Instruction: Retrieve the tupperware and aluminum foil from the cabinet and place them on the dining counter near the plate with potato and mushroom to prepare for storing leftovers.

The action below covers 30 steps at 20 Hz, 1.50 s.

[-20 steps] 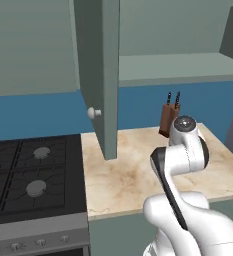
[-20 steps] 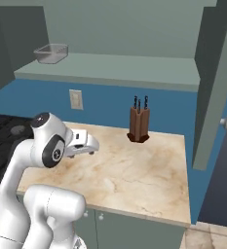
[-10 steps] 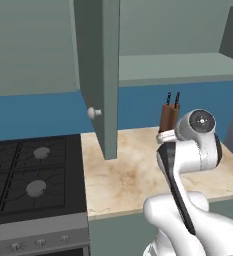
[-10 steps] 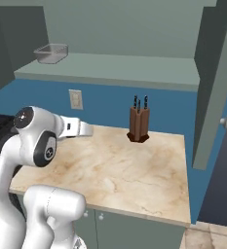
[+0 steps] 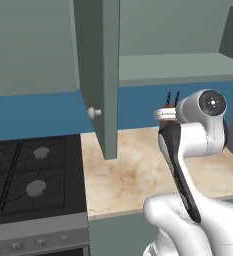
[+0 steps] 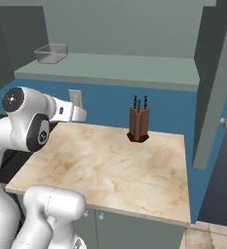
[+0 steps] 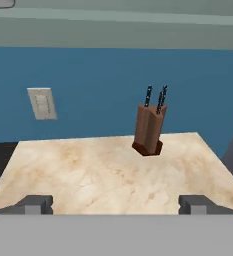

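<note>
A pale green shelf [image 6: 134,68] is seen inside the cabinet; the tupperware [image 6: 50,53] is set on it towards nine o'clock. Below, a marbled worktop [image 6: 110,165] is seen, with a brown knife block [image 6: 138,124] stood upright towards twelve o'clock.

Rendered throughout, with flat, even light and no single visible source. Moderately bright on the beige marbled tabletop [image 6: 110,165], dimmer inside the open grey-green wall cabinet [image 6: 120,29]. Soft, faint shading beneath the brown wooden knife block [image 7: 149,131] near the tabletop's far edge; no hard cast shadows. Mild sheen on the white arm's rounded shells, no harsh glare. Sharp enough in the base views; slightly soft and pixelated in the hand view. No bending at the edges, no motion blur.
</note>
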Available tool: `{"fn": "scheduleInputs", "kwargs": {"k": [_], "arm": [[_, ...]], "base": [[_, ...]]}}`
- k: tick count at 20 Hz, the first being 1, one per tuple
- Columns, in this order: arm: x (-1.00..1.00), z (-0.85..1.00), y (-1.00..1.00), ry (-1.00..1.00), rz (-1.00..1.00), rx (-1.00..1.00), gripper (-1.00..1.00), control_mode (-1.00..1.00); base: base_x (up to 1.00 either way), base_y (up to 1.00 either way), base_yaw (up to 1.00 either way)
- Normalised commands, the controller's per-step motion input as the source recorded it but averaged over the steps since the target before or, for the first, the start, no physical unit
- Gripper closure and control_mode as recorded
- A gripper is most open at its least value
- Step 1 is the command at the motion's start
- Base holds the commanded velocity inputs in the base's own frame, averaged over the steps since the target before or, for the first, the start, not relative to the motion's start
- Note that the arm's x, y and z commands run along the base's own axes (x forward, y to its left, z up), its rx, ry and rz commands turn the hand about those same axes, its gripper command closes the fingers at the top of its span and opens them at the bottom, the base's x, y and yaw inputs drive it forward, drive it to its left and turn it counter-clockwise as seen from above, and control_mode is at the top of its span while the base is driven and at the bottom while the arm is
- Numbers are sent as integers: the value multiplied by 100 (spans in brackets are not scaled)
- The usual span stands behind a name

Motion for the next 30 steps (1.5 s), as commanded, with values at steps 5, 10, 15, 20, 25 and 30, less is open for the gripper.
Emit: {"fn": "scheduleInputs", "kwargs": {"k": [5, 10, 15, 20, 25, 30], "arm": [[0, 68, 37, -7, 0, 14, -100, -100], [2, 49, 49, -17, 0, 0, -100, -100], [13, 40, 15, -11, 0, 0, -100, -100], [13, 50, 0, -3, 1, 1, -100, -100], [19, 54, 0, 0, 5, 3, -100, -100], [24, 31, 0, 0, 7, 0, -100, -100]], "base": [[0, 0, 0], [0, 0, 0], [0, 0, 0], [0, 0, 0], [0, 0, 0], [0, 0, 0]]}}
